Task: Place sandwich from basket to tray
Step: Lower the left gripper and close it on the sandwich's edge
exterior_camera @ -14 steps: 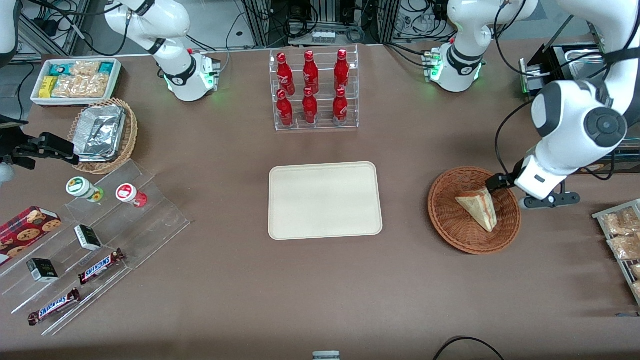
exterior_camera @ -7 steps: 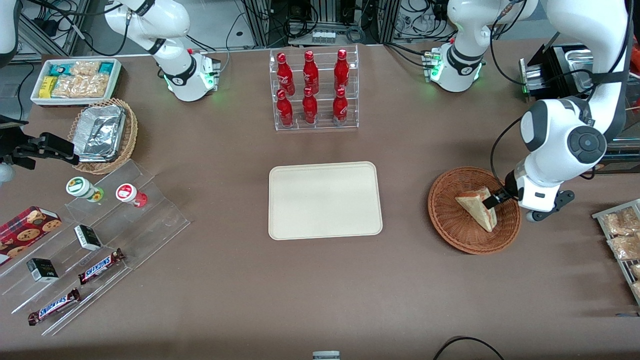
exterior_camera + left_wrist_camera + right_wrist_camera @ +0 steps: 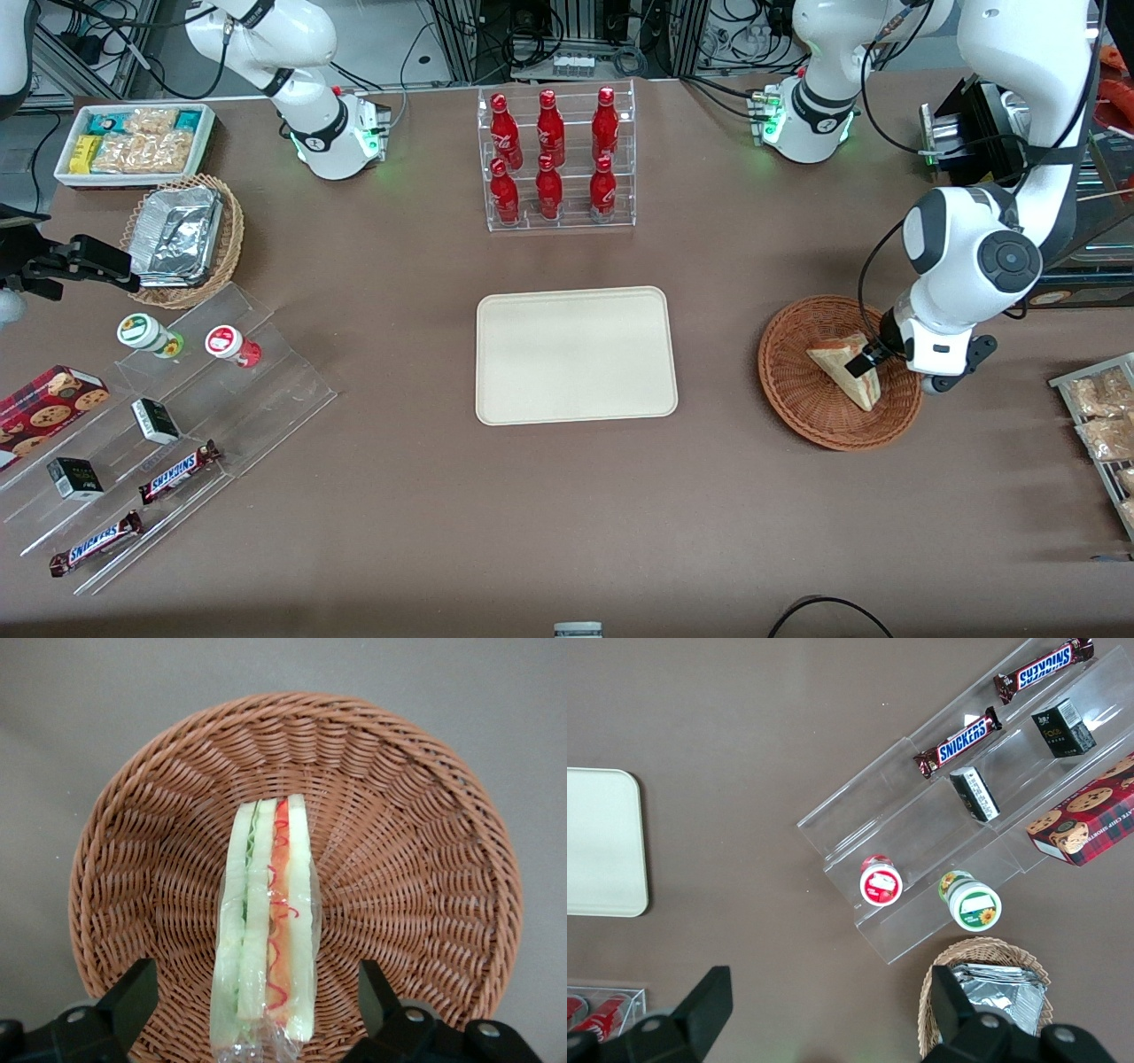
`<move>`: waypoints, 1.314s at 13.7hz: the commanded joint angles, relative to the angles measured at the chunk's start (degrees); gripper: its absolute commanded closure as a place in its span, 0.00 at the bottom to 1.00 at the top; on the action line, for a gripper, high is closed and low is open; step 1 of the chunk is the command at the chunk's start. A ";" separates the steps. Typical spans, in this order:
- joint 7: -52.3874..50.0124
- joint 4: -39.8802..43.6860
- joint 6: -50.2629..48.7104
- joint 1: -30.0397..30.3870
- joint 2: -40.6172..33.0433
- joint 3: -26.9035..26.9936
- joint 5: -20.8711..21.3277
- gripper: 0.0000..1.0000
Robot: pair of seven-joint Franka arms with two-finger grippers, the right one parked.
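The sandwich (image 3: 843, 370) (image 3: 268, 930), a wrapped white-bread wedge with red and green filling at its cut edge, lies in the round reddish-brown wicker basket (image 3: 797, 390) (image 3: 416, 842) toward the working arm's end of the table. My gripper (image 3: 873, 361) (image 3: 261, 1001) hangs low over the basket, open, with one finger on each side of the sandwich's wide end and a clear gap to each. The cream tray (image 3: 576, 354) lies flat at the table's middle with nothing on it.
A clear rack of red bottles (image 3: 556, 159) stands farther from the front camera than the tray. A wire rack of packaged snacks (image 3: 1103, 425) sits at the table edge beside the basket. Clear stepped shelves with candy bars (image 3: 168, 416) and a foil-tray basket (image 3: 182, 237) lie toward the parked arm's end.
My gripper has come down and turned somewhat, and is still above the sandwich. The sandwich has not moved.
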 commanded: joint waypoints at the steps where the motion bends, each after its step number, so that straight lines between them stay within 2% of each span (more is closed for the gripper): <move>1: -2.02 -0.41 1.02 -0.64 0.21 -0.29 0.39 0.00; 10: -2.28 -1.28 3.47 -1.44 2.93 -0.29 0.48 0.02; 11: -2.28 -1.37 3.74 -1.44 3.37 -0.29 0.39 0.13; 13: -2.28 -1.98 3.74 -1.44 3.37 -0.20 0.39 0.69; 14: -2.19 -2.16 3.66 -1.44 3.11 -0.20 0.48 0.89; 15: -2.02 -2.16 3.31 -1.44 2.76 -0.20 0.48 1.00; 18: -1.40 -1.81 1.64 -1.35 1.45 -0.20 0.48 1.00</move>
